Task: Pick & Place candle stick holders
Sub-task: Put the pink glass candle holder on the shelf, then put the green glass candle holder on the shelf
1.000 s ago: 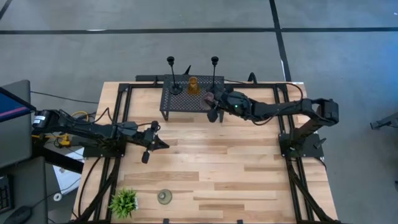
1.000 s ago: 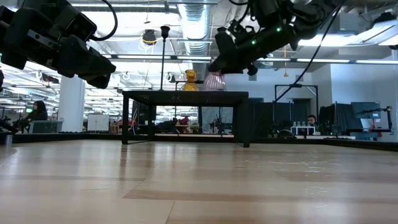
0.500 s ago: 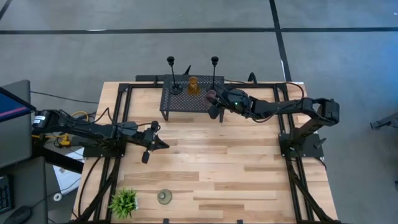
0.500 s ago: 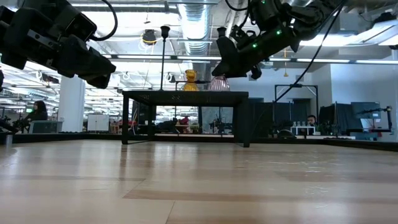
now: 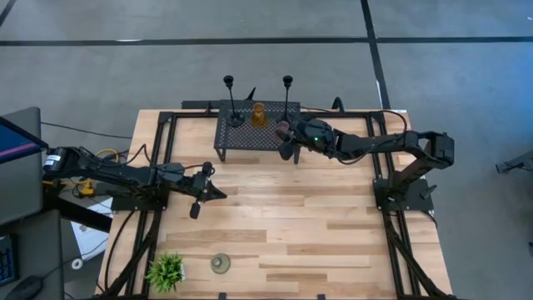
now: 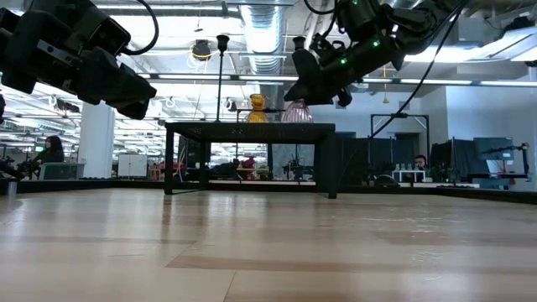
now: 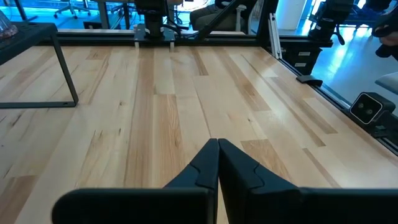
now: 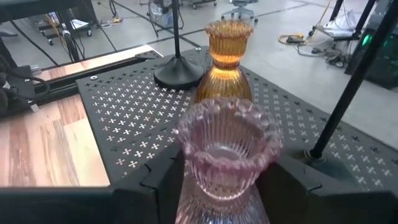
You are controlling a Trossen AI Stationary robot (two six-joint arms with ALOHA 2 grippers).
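Mesh stand [image 8: 124, 106] | right pincer [image 8: 227, 180] seemingly straddles pink holder [image 8: 227, 149], base hidden

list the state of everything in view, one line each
pink holder: upright on the mesh stand, between the fingers of the right end effector
amber holder: upright on the stand
two black stem holders: upright on the stand
grey-green holder: on the table, near the plant
left end effector: shut, empty, above the table

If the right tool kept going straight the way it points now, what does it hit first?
Probably the pink holder. The right tool, fingers either side of the pink holder on the mesh stand, points at it; depth between them is unclear.
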